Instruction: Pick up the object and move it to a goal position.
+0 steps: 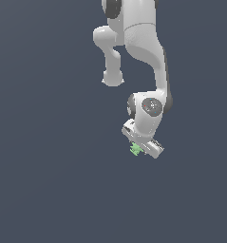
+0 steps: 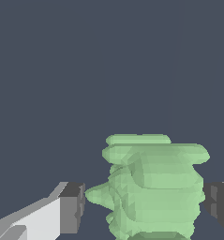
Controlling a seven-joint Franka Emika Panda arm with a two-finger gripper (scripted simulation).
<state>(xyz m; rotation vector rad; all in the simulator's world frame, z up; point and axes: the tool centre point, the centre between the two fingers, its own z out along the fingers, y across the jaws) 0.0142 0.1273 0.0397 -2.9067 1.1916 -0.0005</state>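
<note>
The object (image 2: 155, 187) is a light-green blocky piece with ridged, notched sides; in the wrist view it fills the space between my two dark finger pads (image 2: 72, 206). One pad meets its pointed ridge, the other presses its opposite side. In the exterior view the object (image 1: 135, 150) is a tiny green speck tucked under the white hand, and my gripper (image 1: 139, 151) is shut on it. The hand is tilted, and most of the object is hidden behind it there.
The white arm (image 1: 143, 52) comes down from the top of the exterior view. A plain dark grey-blue surface (image 1: 48, 166) fills everything else in both views, with no other objects or edges showing.
</note>
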